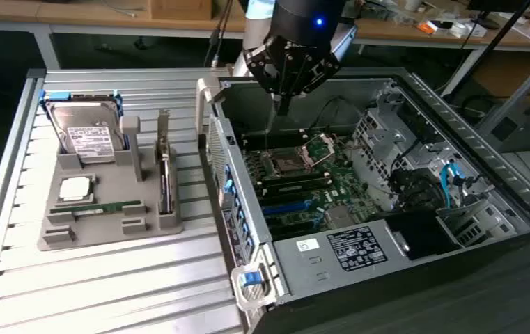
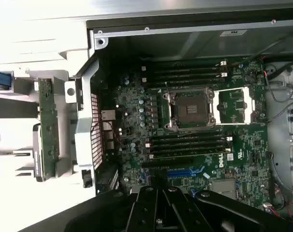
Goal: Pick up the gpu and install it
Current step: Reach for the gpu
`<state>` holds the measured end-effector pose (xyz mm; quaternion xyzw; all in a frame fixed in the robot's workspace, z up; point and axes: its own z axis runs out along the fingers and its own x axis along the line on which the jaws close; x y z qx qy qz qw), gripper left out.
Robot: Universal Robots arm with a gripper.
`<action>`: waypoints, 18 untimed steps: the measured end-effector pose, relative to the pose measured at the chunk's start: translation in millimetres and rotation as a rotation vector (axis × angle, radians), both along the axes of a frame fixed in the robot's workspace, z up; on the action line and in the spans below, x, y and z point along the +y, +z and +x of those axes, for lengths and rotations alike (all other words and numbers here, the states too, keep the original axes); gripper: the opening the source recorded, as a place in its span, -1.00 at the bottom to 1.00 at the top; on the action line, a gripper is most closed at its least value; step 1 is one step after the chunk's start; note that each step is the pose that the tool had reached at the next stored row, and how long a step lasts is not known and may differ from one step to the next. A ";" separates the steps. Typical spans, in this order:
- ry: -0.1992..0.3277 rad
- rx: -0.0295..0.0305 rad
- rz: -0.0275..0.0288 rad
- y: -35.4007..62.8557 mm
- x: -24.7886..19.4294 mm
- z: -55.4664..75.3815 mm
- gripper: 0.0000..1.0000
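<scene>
The gpu (image 1: 164, 169) stands on edge in a slot of the grey holder (image 1: 106, 233) on the slatted table, at the exterior view's left of the computer case. In the wrist view the gpu (image 2: 47, 128) shows as a narrow green board just outside the case wall. My gripper (image 1: 283, 106) hangs over the far end of the open case, well apart from the gpu, its fingers together and holding nothing. The wrist view has the shut gripper (image 2: 158, 215) above the motherboard (image 2: 195, 140).
The open computer case (image 1: 246, 229) lies on its side, with the empty CPU socket (image 2: 192, 108) and a blue expansion slot (image 2: 185, 172) exposed. The holder also carries a hard drive (image 1: 83, 132), a CPU chip (image 1: 76, 188) and a memory stick (image 1: 97, 207). Cables and a drive cage (image 1: 423, 181) fill the case's other side.
</scene>
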<state>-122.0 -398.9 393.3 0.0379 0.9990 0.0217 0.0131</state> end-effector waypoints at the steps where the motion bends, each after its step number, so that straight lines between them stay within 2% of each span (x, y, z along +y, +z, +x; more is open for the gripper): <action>1: 0.000 0.0000 0.0000 0.0 0.0 -0.8 -0.79; 3: 0.000 -0.0003 0.0000 0.0 0.0 -11.5 -0.79; 6: 0.000 -0.0004 0.0000 0.0 0.0 -18.1 -0.79; 18: 0.000 -0.0004 0.0000 -0.3 0.0 -33.9 -0.79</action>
